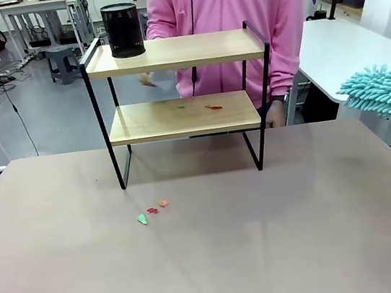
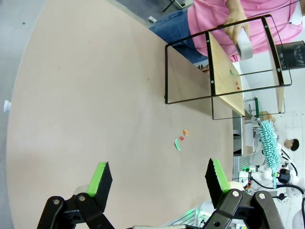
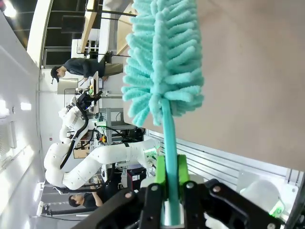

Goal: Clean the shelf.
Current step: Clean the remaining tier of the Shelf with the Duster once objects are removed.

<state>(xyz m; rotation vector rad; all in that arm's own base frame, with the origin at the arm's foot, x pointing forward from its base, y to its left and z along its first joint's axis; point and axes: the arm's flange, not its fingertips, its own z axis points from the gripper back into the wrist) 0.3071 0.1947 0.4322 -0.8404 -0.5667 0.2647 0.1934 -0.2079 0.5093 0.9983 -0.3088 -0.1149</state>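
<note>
Two-tier shelf (image 1: 170,121): pale boards, black frame, coloured scraps (image 1: 212,107) on lower board. Empty left gripper (image 2: 159,179) spread; right gripper (image 3: 171,179) clamps teal duster (image 3: 162,52).

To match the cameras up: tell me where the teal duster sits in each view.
Front view: teal duster at the right edge, right of the shelf.
Left wrist view: duster small at the right edge, below the shelf.
Right wrist view: duster centre, handle clamped in the right pincer.
Shared landmark: the tan table.
</note>
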